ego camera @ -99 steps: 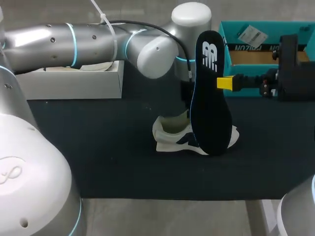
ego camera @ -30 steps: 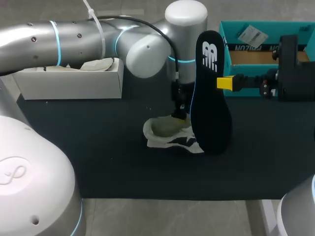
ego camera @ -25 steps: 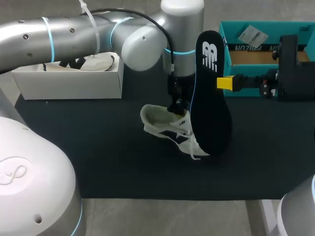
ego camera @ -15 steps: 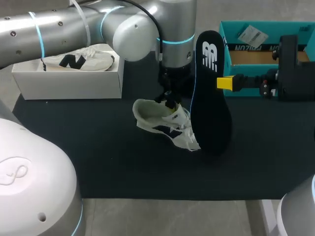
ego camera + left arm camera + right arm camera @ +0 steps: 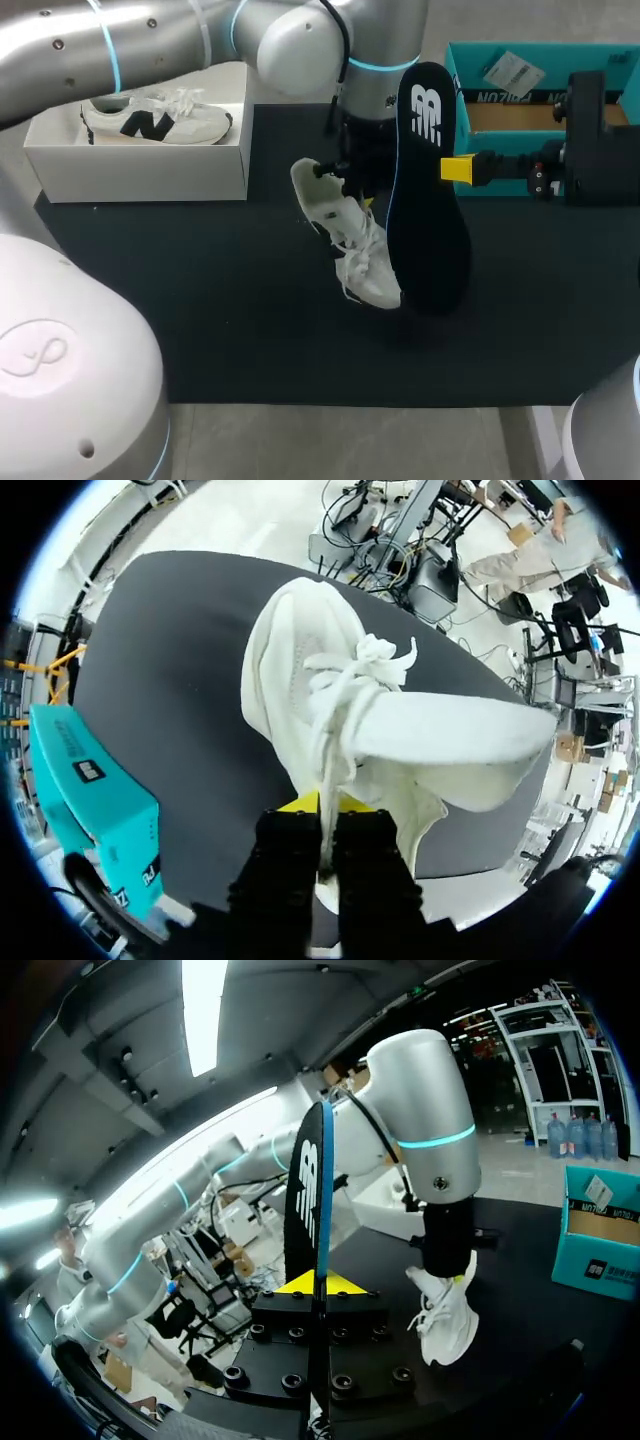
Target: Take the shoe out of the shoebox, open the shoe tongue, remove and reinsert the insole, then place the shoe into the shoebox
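Observation:
My left gripper is shut on the white shoe, holding it clear of the black table with the toe hanging down. In the left wrist view a strip of the shoe's upper edge is pinched between the fingers of that gripper. My right gripper is shut on the dark navy insole and holds it upright on edge just right of the shoe. The right wrist view has the insole rising from that gripper, with the shoe beyond it. The teal shoebox stands at the back right.
A white box holding a second white shoe sits at the back left. The teal shoebox also shows beside my left gripper. My right arm's black wrist hangs in front of the shoebox.
My left arm has lifted the shoe off the table and swung it up, so the toe now points down. The right arm and the insole have stayed put.

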`<state>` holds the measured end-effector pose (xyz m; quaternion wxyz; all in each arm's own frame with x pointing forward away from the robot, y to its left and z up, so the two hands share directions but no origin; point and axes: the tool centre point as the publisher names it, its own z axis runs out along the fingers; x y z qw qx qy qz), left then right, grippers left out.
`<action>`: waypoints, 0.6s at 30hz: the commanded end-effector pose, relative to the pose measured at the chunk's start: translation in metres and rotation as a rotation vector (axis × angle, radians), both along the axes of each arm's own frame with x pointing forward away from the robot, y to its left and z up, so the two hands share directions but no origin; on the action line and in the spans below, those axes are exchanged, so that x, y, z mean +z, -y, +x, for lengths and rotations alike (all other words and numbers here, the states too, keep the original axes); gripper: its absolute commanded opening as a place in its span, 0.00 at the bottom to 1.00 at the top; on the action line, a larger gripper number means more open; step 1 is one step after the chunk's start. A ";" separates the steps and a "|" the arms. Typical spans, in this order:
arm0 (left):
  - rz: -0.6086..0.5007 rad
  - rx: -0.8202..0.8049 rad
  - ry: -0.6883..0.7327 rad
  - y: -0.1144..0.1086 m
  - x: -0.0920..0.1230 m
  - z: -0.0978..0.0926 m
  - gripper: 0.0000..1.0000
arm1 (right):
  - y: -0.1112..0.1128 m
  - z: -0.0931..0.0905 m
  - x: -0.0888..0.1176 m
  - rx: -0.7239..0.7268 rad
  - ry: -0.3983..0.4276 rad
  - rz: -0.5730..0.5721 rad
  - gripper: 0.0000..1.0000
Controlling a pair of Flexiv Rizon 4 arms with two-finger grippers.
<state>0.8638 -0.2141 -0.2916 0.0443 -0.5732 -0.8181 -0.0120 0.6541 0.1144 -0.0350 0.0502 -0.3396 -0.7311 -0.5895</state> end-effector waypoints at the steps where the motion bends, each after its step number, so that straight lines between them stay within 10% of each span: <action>1: 0.029 -0.079 -0.029 0.003 0.002 0.006 0.00 | -0.002 0.001 -0.001 -0.002 0.000 0.000 0.00; 18: 0.034 -0.151 -0.050 0.001 -0.003 0.012 0.00 | -0.002 0.001 -0.001 -0.002 0.000 0.000 0.00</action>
